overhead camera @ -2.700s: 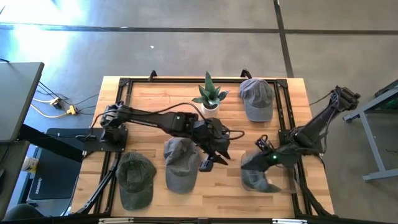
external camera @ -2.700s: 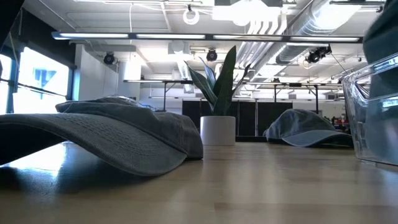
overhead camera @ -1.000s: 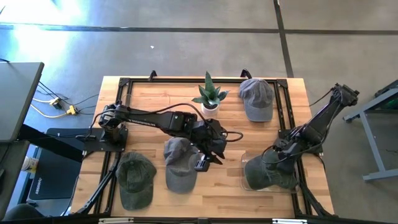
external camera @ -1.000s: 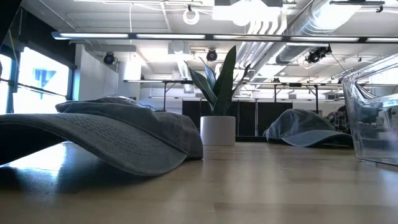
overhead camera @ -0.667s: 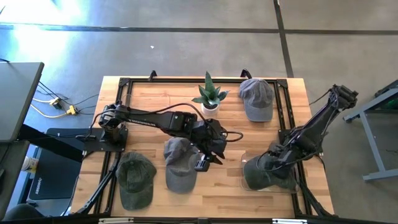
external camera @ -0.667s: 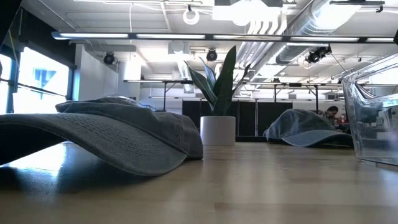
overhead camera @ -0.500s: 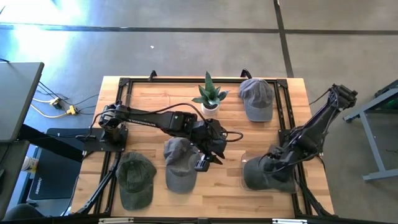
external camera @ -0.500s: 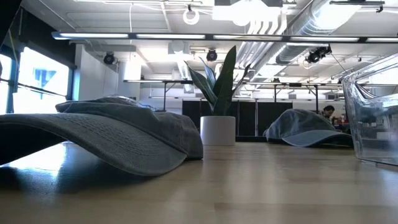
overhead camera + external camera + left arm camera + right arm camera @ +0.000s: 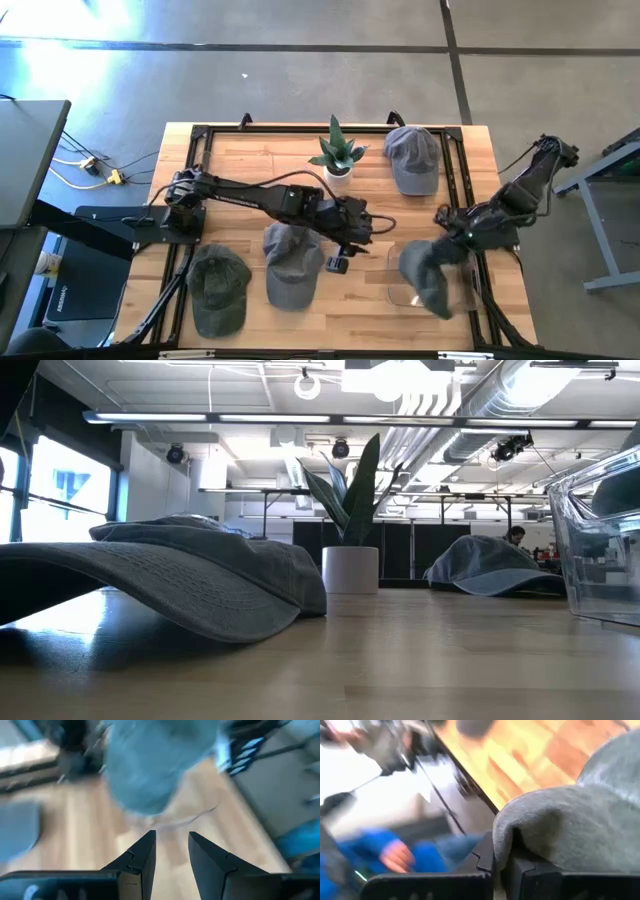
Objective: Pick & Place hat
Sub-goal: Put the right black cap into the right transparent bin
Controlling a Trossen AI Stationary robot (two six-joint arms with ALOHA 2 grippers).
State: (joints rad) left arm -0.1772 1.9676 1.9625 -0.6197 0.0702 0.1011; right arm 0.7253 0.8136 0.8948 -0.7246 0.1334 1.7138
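High view: right tool (image 9: 447, 232) clamped on grey cloth hat (image 9: 428, 274), now lifted from clear plastic tub (image 9: 405, 293) at front right; left tool (image 9: 338, 264) part-spread, empty. Right wrist view: fabric pinched. Likely carrying next toward wooden counter (image 9: 240, 160).

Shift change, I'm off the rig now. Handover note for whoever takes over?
Right gripper: shut on a grey hat, lifting it at the clear bin, front right of the table.
Left gripper: jaws part open, empty, mid-table beside the centre hat.
Other hats: front left, back right. Potted plant at back centre.
Done: one hat gripped. Left: place it; the other hats lie on the table.
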